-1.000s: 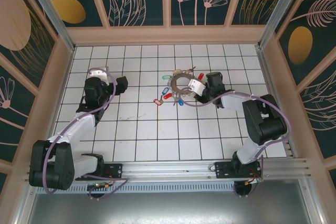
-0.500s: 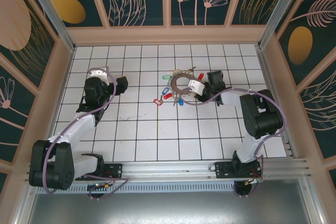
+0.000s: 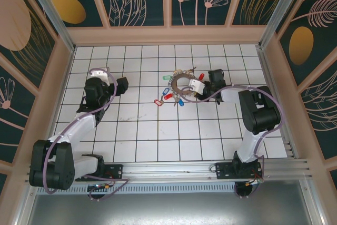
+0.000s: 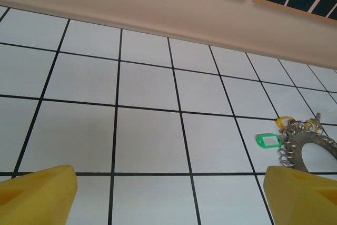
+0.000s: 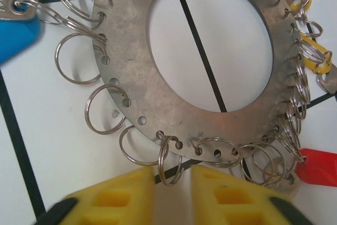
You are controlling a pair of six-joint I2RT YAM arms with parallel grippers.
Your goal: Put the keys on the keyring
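The right fingers [image 5: 121,193] stand close together with only a narrow gap. One small split ring [image 5: 169,157] on the keyring's near edge hangs into that gap; whether they pinch it I cannot tell. Just beyond lies the keyring [image 5: 131,77], a flat grey metal plate with an open centre and holes round its rim, most of them carrying loose wire rings. It rests flat on the white tiled table [image 3: 147,130], about mid-table, with the keys [image 3: 167,94] fanned around it. The left fingers [image 4: 37,196] are spread wide, holding nothing, well apart to the left.

The plate looks stiff, thin and smooth, so it will likely slide rather than lift. The wire rings are light and swing freely. A ring pinched across its flat faces, or the plate's outer edge, seems the surest hold.
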